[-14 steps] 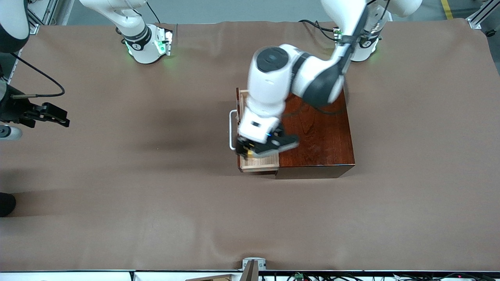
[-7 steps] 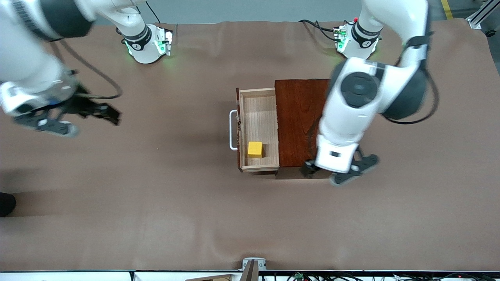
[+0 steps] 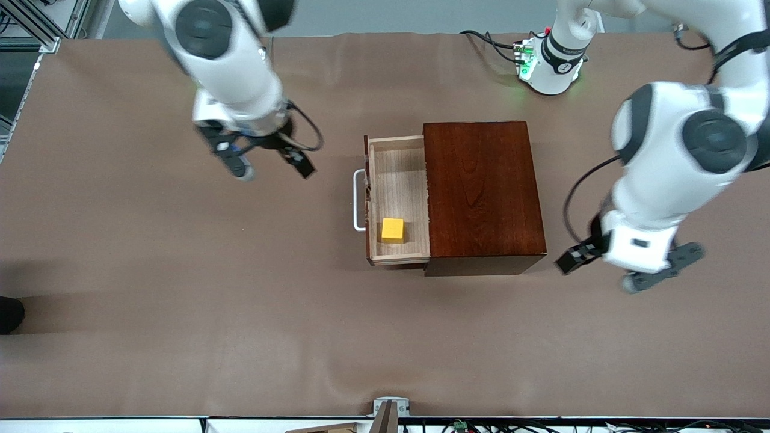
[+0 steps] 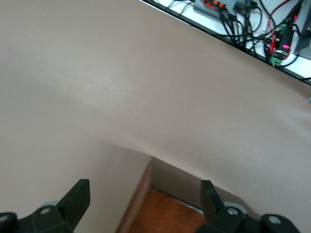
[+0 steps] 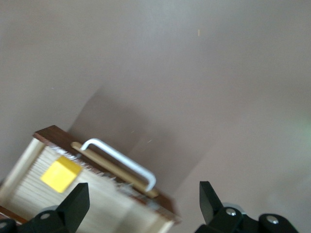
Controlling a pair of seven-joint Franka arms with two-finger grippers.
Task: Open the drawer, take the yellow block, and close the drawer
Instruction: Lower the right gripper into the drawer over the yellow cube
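The drawer (image 3: 398, 180) stands pulled out of the dark reddish-brown box (image 3: 484, 192), its white handle (image 3: 359, 200) toward the right arm's end of the table. The yellow block (image 3: 392, 230) lies in the tray's corner nearest the front camera. My right gripper (image 3: 269, 168) hangs open and empty over bare cloth, short of the handle. Its wrist view shows the drawer (image 5: 97, 204), the handle (image 5: 121, 162) and the block (image 5: 60, 174) ahead of the gripper (image 5: 143, 194). My left gripper (image 3: 607, 270) is open and empty beside the box at the left arm's end. The box corner (image 4: 165, 216) shows between that gripper's (image 4: 146, 191) fingers.
Brown cloth (image 3: 240, 337) covers the whole table. The arm bases (image 3: 550, 60) stand along the edge farthest from the front camera. Cables and electronics (image 4: 243, 19) run past the table edge nearest that camera. A dark object (image 3: 9, 314) sits at the right arm's end.
My left arm swung off the open drawer, across the box, to its own end of the table. My right arm swept in toward the drawer. The yellow block stayed put.
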